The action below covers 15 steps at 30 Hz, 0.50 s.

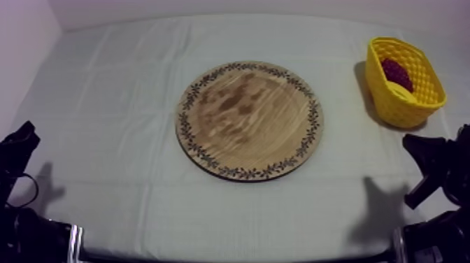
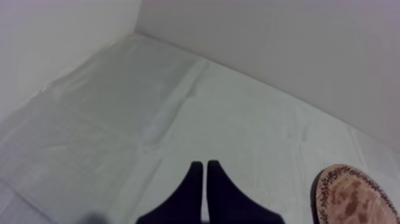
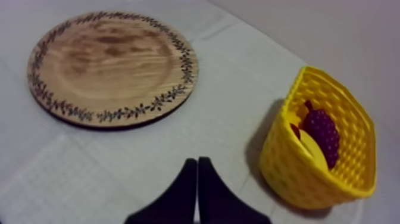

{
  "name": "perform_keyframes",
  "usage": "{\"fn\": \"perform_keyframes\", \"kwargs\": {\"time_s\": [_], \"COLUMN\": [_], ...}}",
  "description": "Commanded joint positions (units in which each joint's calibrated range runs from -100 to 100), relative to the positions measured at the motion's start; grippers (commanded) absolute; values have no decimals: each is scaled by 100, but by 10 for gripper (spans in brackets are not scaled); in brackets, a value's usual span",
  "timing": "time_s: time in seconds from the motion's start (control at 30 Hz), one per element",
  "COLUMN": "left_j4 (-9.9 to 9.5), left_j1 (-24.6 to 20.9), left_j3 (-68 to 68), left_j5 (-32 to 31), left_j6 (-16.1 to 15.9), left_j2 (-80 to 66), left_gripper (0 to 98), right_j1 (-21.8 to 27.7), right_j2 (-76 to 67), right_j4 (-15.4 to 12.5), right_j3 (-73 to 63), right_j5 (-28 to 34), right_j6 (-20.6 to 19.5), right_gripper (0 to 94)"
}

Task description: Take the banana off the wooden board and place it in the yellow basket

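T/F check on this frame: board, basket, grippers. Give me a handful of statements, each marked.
1. The board has nothing on it. True.
2. The basket stands left of the board in the top view. False: it stands to the board's right.
3. Grapes lie in the basket. True.
4. The right gripper is open. False: its fingers lie together, shut on nothing.
5. The left gripper holds the banana. False: it is shut on nothing; a yellow shape, likely the banana, lies in the basket beside the grapes.
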Motion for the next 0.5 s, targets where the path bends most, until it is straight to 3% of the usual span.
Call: {"fn": "perform_keyframes", "kwargs": {"time_s": [0.0,0.1,0.2,0.47], "left_j4": [-1,-1,-1,-1], "left_j1": [1,1,1,1], "left_j3": [-1,-1,-1,-1], "left_j5": [0,0,0,0], "left_j6": [-2,-1,0,0], "left_j2": [0,0,0,0], "left_gripper": [1,1,1,1], "right_j1": [-22,-82,-87,103], "right_j2": [-98,-177,-204,-218], "right_j4": [200,268,292,303], "right_j3": [65,142,172,187], "right_j5": [-107,-217,-258,-279], "right_j6": [-1161,-626,-334,-401], "right_gripper": [3,4,4,4]}}
